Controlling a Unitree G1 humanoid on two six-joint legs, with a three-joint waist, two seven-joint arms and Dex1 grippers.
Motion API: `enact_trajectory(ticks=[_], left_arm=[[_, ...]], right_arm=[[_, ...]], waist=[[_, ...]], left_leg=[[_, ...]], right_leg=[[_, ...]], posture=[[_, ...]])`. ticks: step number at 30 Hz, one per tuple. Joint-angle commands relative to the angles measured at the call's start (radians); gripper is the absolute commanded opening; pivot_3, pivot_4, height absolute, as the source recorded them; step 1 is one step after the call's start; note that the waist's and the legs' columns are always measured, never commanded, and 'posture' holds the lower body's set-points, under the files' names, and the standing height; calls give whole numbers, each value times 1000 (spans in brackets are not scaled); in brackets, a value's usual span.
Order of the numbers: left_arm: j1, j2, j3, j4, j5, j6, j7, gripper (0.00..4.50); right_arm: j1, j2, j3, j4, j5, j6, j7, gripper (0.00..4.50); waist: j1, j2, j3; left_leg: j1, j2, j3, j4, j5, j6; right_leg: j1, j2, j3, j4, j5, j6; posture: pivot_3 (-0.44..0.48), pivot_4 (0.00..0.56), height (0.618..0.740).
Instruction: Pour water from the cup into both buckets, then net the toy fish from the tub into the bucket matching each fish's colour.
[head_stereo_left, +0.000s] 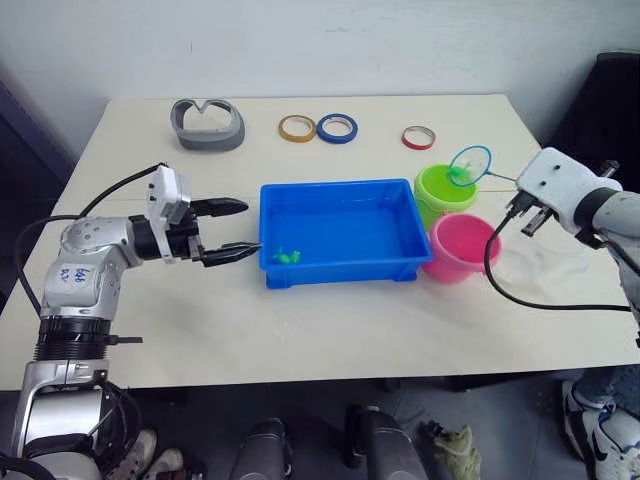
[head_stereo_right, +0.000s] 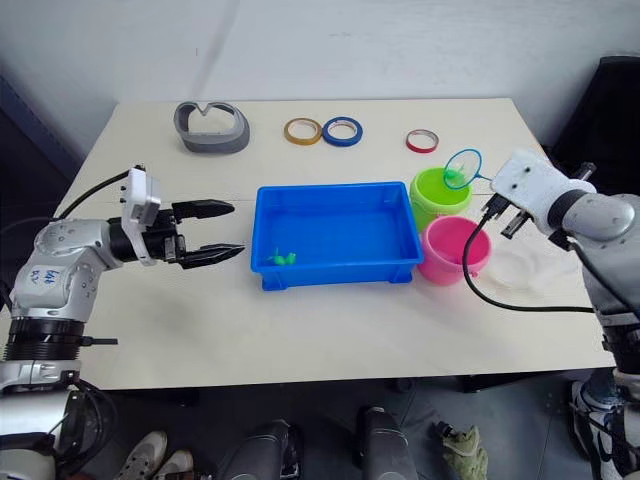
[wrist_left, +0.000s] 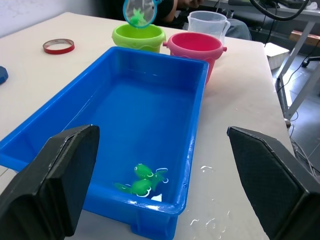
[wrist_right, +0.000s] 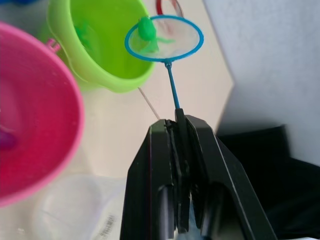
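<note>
Right wrist view shows the right tool (wrist_right: 176, 120) clamped on the net (wrist_right: 165, 39), one green fish (wrist_right: 147, 28) inside, above the green bucket (wrist_right: 102, 40) at upper left. Two green fish (wrist_left: 142, 181) lie in the tub (wrist_left: 192, 120). Left tool (head_stereo_left: 232, 230) gapes apart.

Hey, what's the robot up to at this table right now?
The right hand is shut on the net and holds it over the green bucket, with a green fish in the hoop. The left hand is open beside the blue tub, where green fish remain in the water. The pink bucket stands next to the green one, and the clear cup just to the right of the pink one.
</note>
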Motion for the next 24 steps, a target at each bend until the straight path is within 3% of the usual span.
enact_trajectory(ticks=[1,11,16,24], left_arm=[[-17,0,4,-15,0,-8,-9,4469],[-25,-9,0,-7,7,-8,-16,4469],[-43,-24,-6,7,14,-23,-15,4469],[-46,-30,-4,10,13,-29,-15,4469]], right_arm=[[21,-36,7,-76,-125,-81,-70,0],[138,-62,23,-124,-350,-215,-152,0],[184,-76,81,-117,-571,-280,-259,0],[191,-49,69,-114,-635,-315,-274,0]], waist=[[0,0,0],[0,0,0],[1,0,0],[0,0,0]], left_leg=[[0,0,0,0,0,0],[0,0,1,1,0,0],[0,0,0,1,0,0],[0,0,1,1,1,-1]], right_leg=[[0,0,0,0,0,0],[0,0,1,0,0,0],[0,0,0,0,0,0],[0,1,1,0,0,0]], posture=[[0,150,713],[0,150,713],[0,150,713],[0,150,713]])
